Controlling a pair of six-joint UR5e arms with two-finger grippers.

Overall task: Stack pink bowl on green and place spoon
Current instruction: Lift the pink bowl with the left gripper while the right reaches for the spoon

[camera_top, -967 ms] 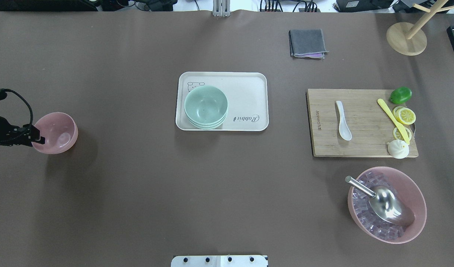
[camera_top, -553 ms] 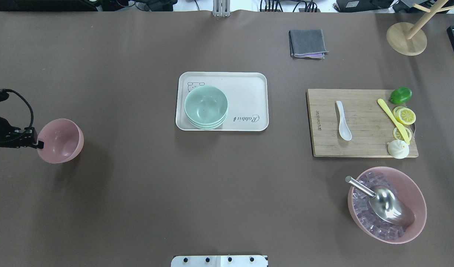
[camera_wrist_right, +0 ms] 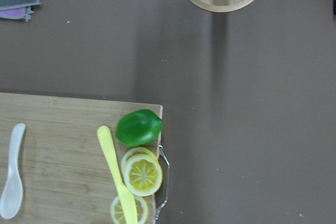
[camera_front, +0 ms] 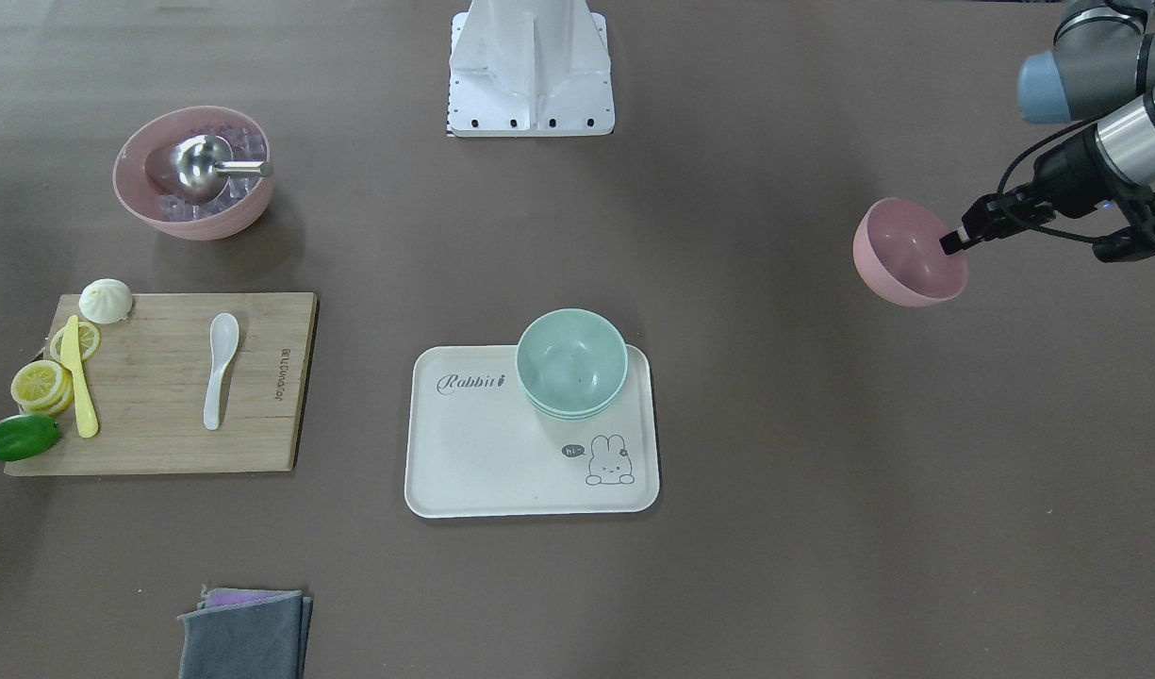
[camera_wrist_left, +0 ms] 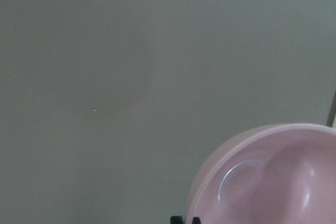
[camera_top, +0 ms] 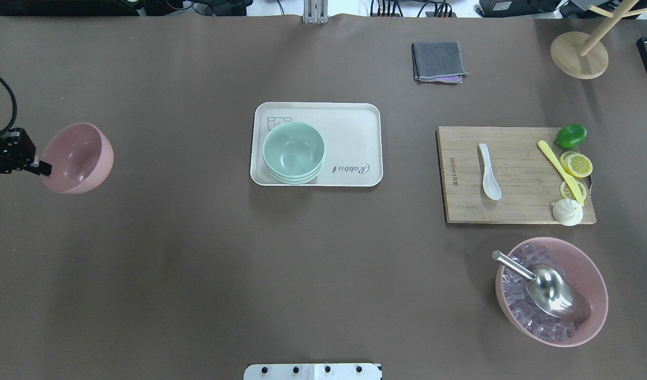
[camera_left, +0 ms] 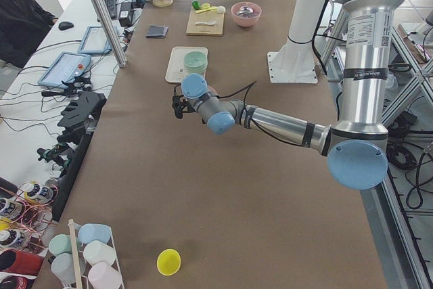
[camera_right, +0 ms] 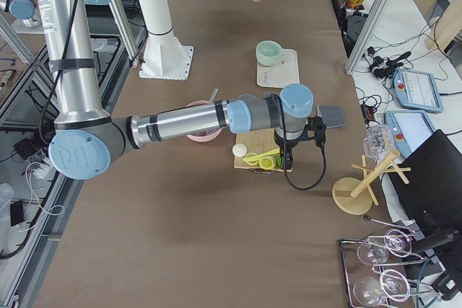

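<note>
Has on the brown table (camera_top: 196,264) a wooden cutting board (camera_top: 518,179) and, well apart at centre, a cream tray (camera_top: 349,132) with the green bowl stack (camera_top: 293,150) in one corner. Holds the pink bowl (camera_front: 902,259) tilted over the table's left end, far from the tray, the left gripper (camera_front: 951,242) clenched on its rim, arm mostly cut off overhead, bowl cropped in the wrist view. Has the white spoon (camera_top: 488,171) lying on the board; the right gripper (camera_right: 289,155), seen only from the side, is parted
</note>
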